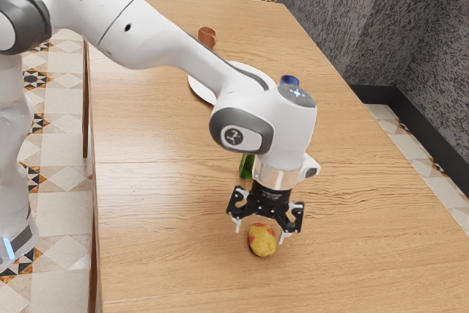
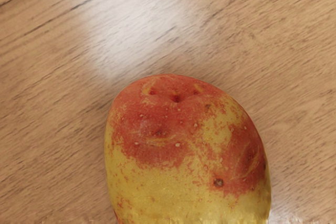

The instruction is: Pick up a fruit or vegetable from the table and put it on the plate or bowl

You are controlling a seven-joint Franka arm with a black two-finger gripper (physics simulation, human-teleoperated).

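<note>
One white plate (image 1: 253, 72) sits on the tabletop (image 1: 146, 188), partly hidden behind my arm, and one small brown cup (image 1: 207, 34) stands beyond it. One red-and-yellow fruit (image 1: 262, 242) (image 2: 184, 156) lies on the wood, well apart from the plate. My tool (image 1: 259, 233) is released, fingers spread either side of it. One green thing (image 1: 248, 165) peeks from behind my wrist.

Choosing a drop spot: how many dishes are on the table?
2. A white plate lies mid-table, partly behind the arm. A small brown cup stands beyond it, toward the table's far end. The arm may hide others.
</note>
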